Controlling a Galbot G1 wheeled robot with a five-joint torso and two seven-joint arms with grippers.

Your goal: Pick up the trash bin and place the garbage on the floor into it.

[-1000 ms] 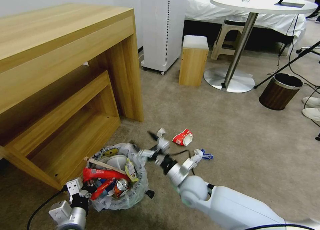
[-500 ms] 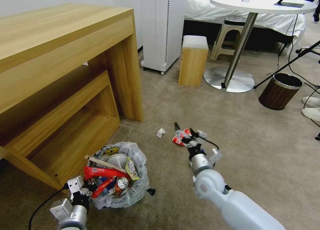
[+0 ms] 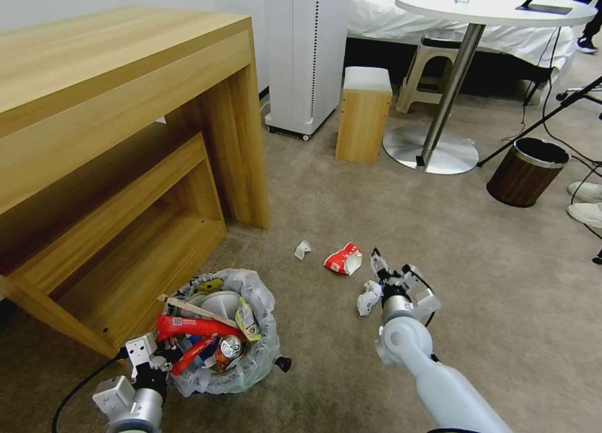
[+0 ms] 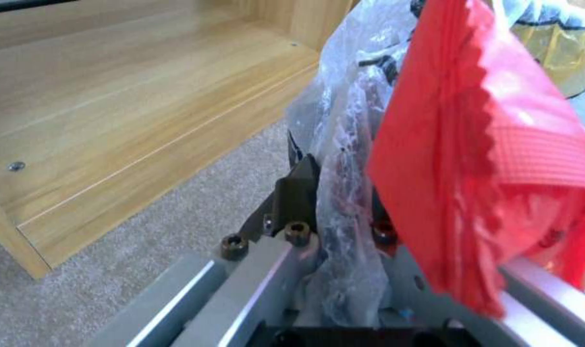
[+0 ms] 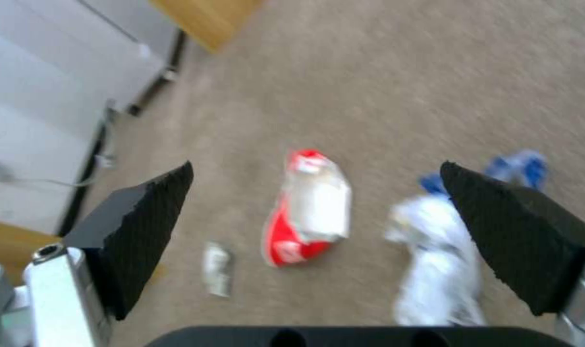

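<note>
The trash bin [image 3: 251, 358], lined with a crinkly white bag, stands on the beige floor [image 3: 501, 282] stuffed with red wrappers, a can and a stick. My left gripper [image 3: 153, 356] is shut on its near rim; the left wrist view shows its fingers [image 4: 299, 197] pinching the bag [image 4: 344, 144] beside a red wrapper [image 4: 485, 168]. My right gripper [image 3: 396, 269] [image 5: 317, 166] hangs open just above the carpet. Garbage lies under it: a red-white wrapper [image 3: 343, 259] [image 5: 308, 212], a crumpled white-blue piece [image 3: 368, 297] [image 5: 440, 255] and a small paper scrap [image 3: 302, 250] [image 5: 218, 267].
A wooden desk [image 3: 125, 138] with a low shelf stands close on the bin's left. Behind are a white cabinet [image 3: 307, 51], a wooden stool [image 3: 364, 116], a round table's base [image 3: 433, 151] and a brown wood-grain bin [image 3: 527, 172]. White shoes [image 3: 586, 201] lie at the right edge.
My right arm swung from over the bin's rim rightward across the red-white wrapper and now hovers beside the white-blue piece. The left gripper and bin stayed put.
</note>
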